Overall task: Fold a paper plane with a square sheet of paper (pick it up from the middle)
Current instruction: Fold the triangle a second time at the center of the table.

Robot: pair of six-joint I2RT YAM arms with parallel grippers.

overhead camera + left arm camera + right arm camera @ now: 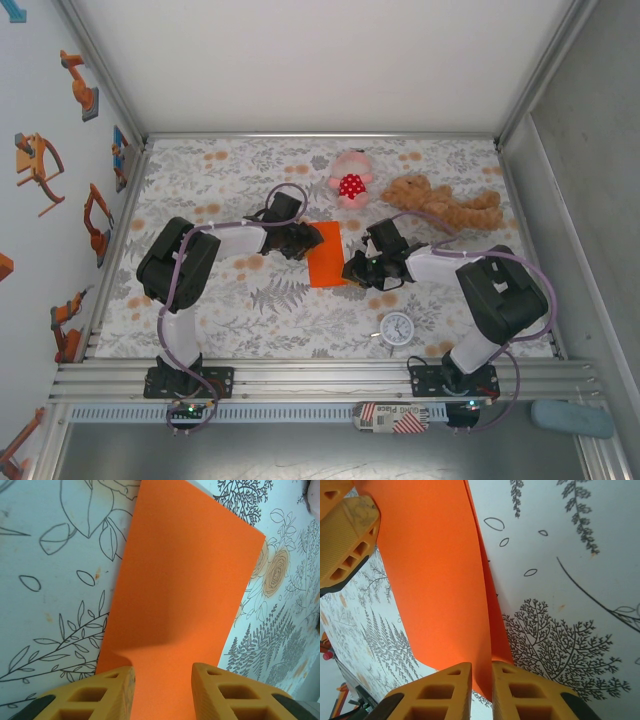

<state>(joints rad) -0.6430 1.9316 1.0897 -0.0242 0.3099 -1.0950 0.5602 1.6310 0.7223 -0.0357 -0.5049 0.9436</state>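
A small clock [397, 328] lies nearest the arm bases on the flower-printed counter [230, 180], lower right of centre in the overhead frame. Just above it, the right claw [351, 270] reaches in from the right to the lower right edge of the square sheet of paper [327, 255]. The bright orange sheet is already doubled into a narrow strip at mid-frame. The right wrist view shows the claw's yellow fingers [440, 692] close together. The upper orange layer runs up between them and the lower layer lies flat beside, so the claw is closing on the top flap's edge.

The strip's long axis runs close to vertical in the overhead frame, from the bases toward the back wall. The left claw [303, 243] comes in from the left at the strip's upper left edge. In its own wrist view its fingers [100, 695] stand apart, released, with the orange sheet lying between them and stretching to the top of the frame. Whether the tips press on the paper cannot be told.

The sheet thus lies between the two claws, one on each long edge, with the right one nearer the bases and still closing. Any coming fold likely swings sideways about that long axis, toward the left claw.

Beyond the strip's far end, apart from it, sit a pink plush toy [350, 182] and a teddy bear [445, 205].
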